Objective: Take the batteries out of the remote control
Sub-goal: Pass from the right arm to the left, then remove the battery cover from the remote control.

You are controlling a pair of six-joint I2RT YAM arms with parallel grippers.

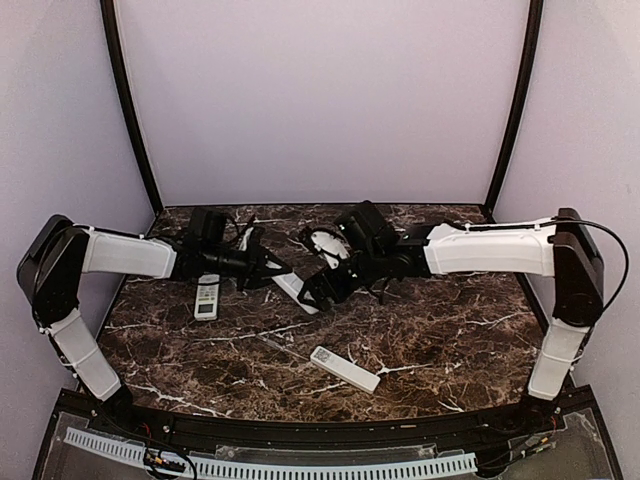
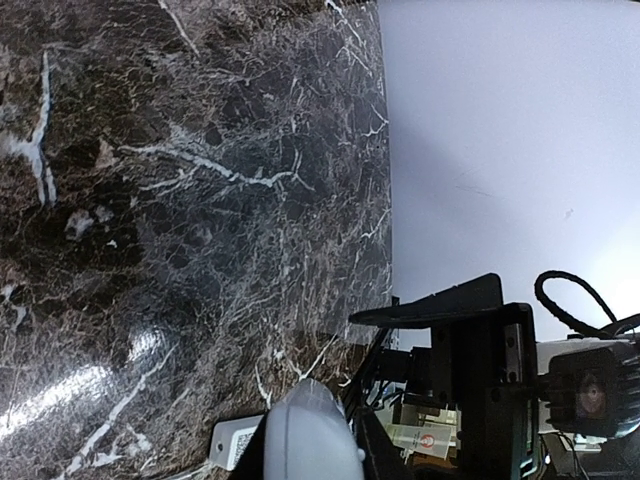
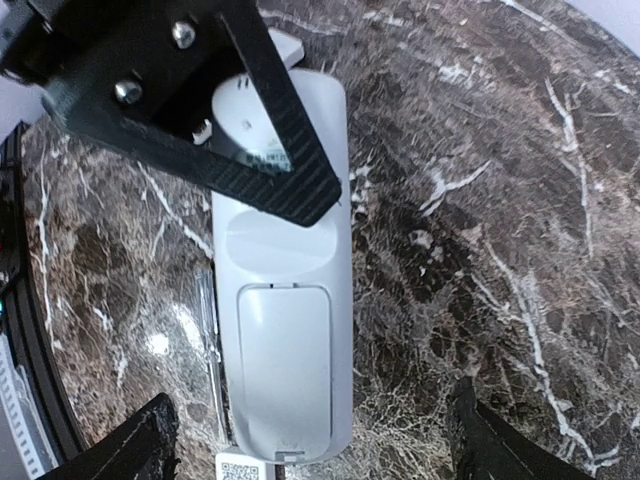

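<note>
A white remote control (image 3: 285,300) is held back side up above the dark marble table (image 3: 480,200), its battery cover (image 3: 283,365) closed. The batteries are hidden. My left gripper (image 1: 272,268) is shut on the remote's far end; its black finger (image 3: 270,130) crosses the remote, and the remote's rounded end (image 2: 305,435) sits between the jaws in the left wrist view. My right gripper (image 3: 315,445) stands open above the cover end, one fingertip on each side and clear of the remote. From above, the remote (image 1: 296,289) lies between the two grippers, the right gripper (image 1: 318,288) at its right.
A second remote (image 1: 206,297) lies left of centre and a third remote (image 1: 345,369) nearer the front. The white part behind the right gripper belongs to its own wrist mount. A QR label (image 3: 245,468) is on the end of the third remote. The back wall (image 2: 500,130) is close.
</note>
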